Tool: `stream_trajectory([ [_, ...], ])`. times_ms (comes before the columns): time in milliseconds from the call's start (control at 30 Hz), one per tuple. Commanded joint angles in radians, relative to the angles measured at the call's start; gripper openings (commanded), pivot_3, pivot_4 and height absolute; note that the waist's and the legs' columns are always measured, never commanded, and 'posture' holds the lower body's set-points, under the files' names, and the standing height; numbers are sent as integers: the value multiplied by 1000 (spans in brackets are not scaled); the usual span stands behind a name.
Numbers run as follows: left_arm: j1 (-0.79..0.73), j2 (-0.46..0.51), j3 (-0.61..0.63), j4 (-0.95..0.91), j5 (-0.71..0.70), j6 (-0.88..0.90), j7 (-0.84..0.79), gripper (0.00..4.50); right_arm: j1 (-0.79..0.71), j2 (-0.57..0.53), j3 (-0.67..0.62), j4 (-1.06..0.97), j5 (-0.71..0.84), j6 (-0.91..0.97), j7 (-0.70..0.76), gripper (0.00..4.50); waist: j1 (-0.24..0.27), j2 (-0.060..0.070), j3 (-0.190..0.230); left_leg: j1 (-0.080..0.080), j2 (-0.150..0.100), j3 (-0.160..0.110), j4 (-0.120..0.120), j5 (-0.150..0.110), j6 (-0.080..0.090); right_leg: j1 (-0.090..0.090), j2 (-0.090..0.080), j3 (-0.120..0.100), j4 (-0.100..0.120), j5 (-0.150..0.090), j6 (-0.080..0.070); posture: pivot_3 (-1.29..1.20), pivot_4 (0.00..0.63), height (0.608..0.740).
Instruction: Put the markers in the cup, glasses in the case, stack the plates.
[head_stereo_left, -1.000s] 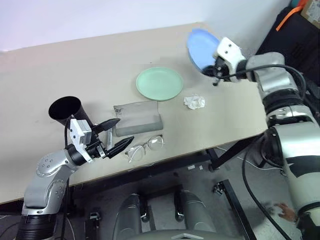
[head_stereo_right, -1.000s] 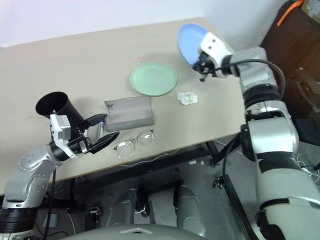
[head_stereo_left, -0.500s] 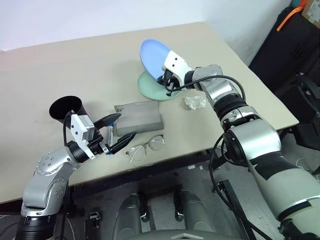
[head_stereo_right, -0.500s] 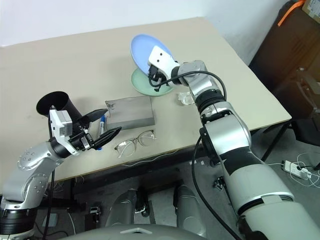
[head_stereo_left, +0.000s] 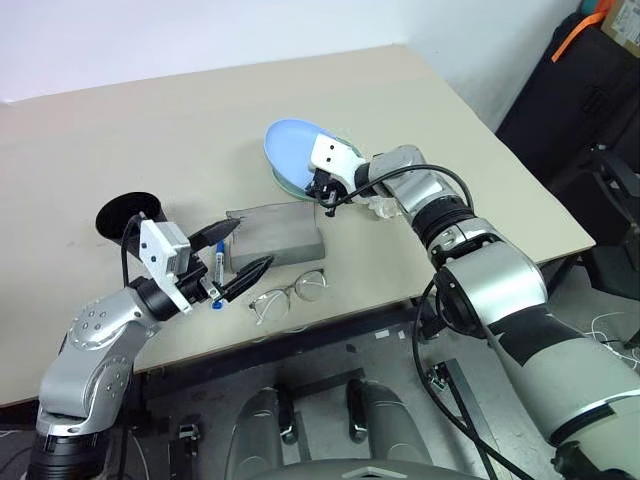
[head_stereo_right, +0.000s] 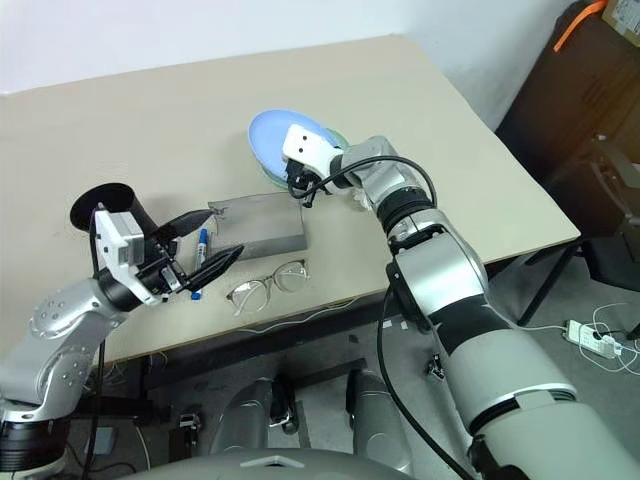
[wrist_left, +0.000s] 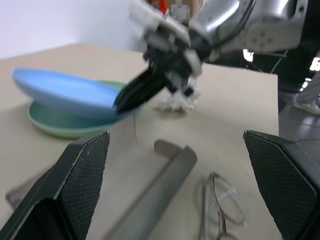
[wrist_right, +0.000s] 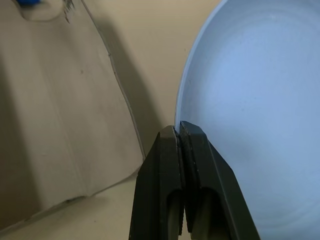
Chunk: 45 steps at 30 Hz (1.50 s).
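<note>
Right claw (head_stereo_left: 327, 192) is clenched on the near rim of the light blue plate (head_stereo_left: 295, 148), which hangs tilted over the light green plate (wrist_left: 60, 125) far out on the table (head_stereo_left: 150, 130); in the left wrist view its far edge is still raised clear above the green one. So the stacking step is in hand, and the next move, as I judge it, calls for lowering the blue plate until it lies level and centred, then letting go. Left claw (head_stereo_left: 238, 262) stands released, spread wide and holding nothing, just above the blue-capped marker (head_stereo_left: 217, 273), which lies on the table beside the grey case (head_stereo_left: 278, 235), with the black cup (head_stereo_left: 128, 218) near behind. Wire glasses (head_stereo_left: 290, 293) lie at the table's near edge, just in front of the case. Most of the green plate is covered by the blue one, the crumpled tissue (wrist_left: 176, 101) is half hidden behind the right arm, and I can make out no black-capped marker.
</note>
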<state>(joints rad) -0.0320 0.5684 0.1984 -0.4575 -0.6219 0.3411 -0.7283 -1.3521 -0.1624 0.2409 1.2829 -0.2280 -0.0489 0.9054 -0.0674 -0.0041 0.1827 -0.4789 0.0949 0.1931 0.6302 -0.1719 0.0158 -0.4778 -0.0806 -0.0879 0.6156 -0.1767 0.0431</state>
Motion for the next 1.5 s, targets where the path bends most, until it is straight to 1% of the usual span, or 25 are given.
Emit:
stream_trajectory([
  [33,-17,11,4,-52,-16,21,15,4500,-27,-4,5,3,-25,-10,-36,23,-2,0,0,0,0,0,0,0,0,0,0,0,0,0,0,0,150,719],
  [67,-18,12,5,-54,-18,25,17,4500,-28,-4,8,4,-31,-14,-42,23,-2,0,0,0,0,0,0,0,0,0,0,0,0,0,0,0,150,719],
  [167,-17,11,8,-67,-19,38,23,4500,-33,-7,6,3,-36,-16,-31,662,-2,0,0,0,0,0,0,0,0,0,1,0,-1,0,0,0,150,719],
  [267,-15,12,12,-70,-20,42,22,4500,-34,-11,15,0,-50,-26,-13,1608,-2,0,0,0,0,0,0,1,-1,0,2,0,-1,0,0,0,150,719],
  [400,-17,11,16,-68,-21,44,20,4500,-45,-13,5,-7,-45,-32,-2,3061,-2,0,0,0,0,0,0,1,-2,0,2,0,0,0,0,0,150,719],
  [533,-16,10,20,-62,-23,40,14,4500,-94,-27,-57,-14,9,-6,-20,4487,-2,0,0,0,1,0,0,1,-2,0,2,0,0,0,-1,0,150,719],
  [767,-7,14,37,-55,-20,33,1,4500,-143,-109,-149,-36,91,81,55,4487,0,0,0,0,1,0,0,1,-2,0,2,0,-1,0,-1,0,150,719],
  [867,1,16,43,-54,-18,28,-5,4500,-118,-169,-164,-38,101,164,89,4487,0,0,0,0,1,0,0,1,-2,0,1,0,-2,0,-1,0,150,719],
  [1000,5,17,49,-48,-16,22,-12,4500,-76,-213,-182,-33,118,291,91,4487,-1,0,0,0,1,0,0,1,-2,0,1,0,-3,0,-1,0,150,719],
  [1167,7,23,57,-41,-16,22,-23,4500,-4,-261,-166,-49,105,415,137,4487,-3,0,0,0,1,-1,0,1,-2,-1,2,1,-2,0,-1,0,150,719],
  [1367,8,25,55,-11,-4,1,-47,4500,62,-277,-111,-60,55,440,135,4487,-2,0,0,0,1,-1,0,1,-2,-1,2,1,-2,0,-1,0,150,719],
  [1467,17,22,53,6,5,-22,-63,4500,78,-284,-90,-73,37,422,133,3913,-2,0,0,0,1,-1,0,1,-2,0,2,1,-2,0,-1,0,150,719],
  [1500,21,21,53,9,7,-28,-66,4500,80,-285,-88,-75,34,419,124,3644,-2,0,0,0,1,-1,0,1,-2,0,2,1,-2,0,-1,0,150,719],
])
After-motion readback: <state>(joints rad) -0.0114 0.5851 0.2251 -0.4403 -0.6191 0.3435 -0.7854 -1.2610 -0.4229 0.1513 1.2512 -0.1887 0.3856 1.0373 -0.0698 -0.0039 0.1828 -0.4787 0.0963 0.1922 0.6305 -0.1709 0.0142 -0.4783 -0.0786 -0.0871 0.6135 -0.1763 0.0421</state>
